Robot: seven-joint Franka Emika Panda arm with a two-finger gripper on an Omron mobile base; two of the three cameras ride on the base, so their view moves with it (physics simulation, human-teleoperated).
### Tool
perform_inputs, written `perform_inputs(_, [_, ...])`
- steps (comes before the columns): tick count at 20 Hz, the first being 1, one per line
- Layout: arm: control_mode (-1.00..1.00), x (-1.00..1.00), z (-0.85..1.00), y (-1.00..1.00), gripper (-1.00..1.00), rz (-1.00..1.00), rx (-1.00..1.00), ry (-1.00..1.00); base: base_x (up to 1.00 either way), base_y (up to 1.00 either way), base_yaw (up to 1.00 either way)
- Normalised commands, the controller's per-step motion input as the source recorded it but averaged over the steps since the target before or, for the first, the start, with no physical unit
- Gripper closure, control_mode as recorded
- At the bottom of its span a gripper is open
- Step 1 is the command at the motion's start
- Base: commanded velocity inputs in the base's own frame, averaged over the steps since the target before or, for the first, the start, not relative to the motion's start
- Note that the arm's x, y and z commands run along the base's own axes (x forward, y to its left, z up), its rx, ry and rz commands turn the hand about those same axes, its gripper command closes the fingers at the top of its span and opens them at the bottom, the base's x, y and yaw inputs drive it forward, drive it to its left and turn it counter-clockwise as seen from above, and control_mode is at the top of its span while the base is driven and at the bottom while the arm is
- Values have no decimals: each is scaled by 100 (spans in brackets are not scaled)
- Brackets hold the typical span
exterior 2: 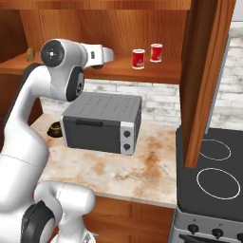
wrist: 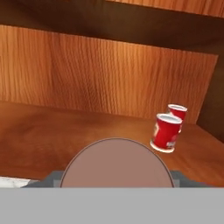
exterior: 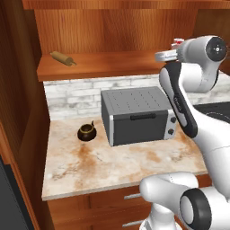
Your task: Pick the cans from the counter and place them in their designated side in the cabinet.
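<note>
In the hand view, my gripper (wrist: 114,178) is shut on a can (wrist: 116,162), whose brownish round top sits between the two grey fingertips. The right base view shows the gripper (exterior 2: 100,61) up at the cabinet shelf (exterior 2: 161,72), with a dark bit of the held can (exterior 2: 97,67) under the hand. Two bright red cans with white bands (exterior 2: 138,59) (exterior 2: 156,52) stand upright on the shelf to the right of the gripper. They appear ahead and to the right in the hand view (wrist: 165,132) (wrist: 176,113). The counter (exterior: 112,166) lies below.
A grey toaster oven (exterior: 137,116) stands on the counter under the shelf, with a squat dark pot (exterior: 86,131) to its left. A rolling pin (exterior: 63,58) lies at the shelf's left end. An open cabinet door (exterior 2: 206,80) hangs over the black stovetop (exterior 2: 213,180).
</note>
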Motion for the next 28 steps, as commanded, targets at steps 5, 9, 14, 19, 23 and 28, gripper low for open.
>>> perform_inputs(5, [-100,22,-16,-7,100,0,-2,5,0,0,0])
perform_inputs(9, [-100,28,-15,-7,100,0,-2,2,0,0,0])
perform_inputs(14, [-100,31,-5,-5,100,0,-1,1,0,0,0])
perform_inputs(19, [-100,34,-3,-5,100,0,-1,3,0,0,0])
perform_inputs(23, [-100,34,-4,-8,100,0,-1,8,0,0,0])
perform_inputs(28, [-100,32,-3,-9,100,0,-2,7,0,0,0])
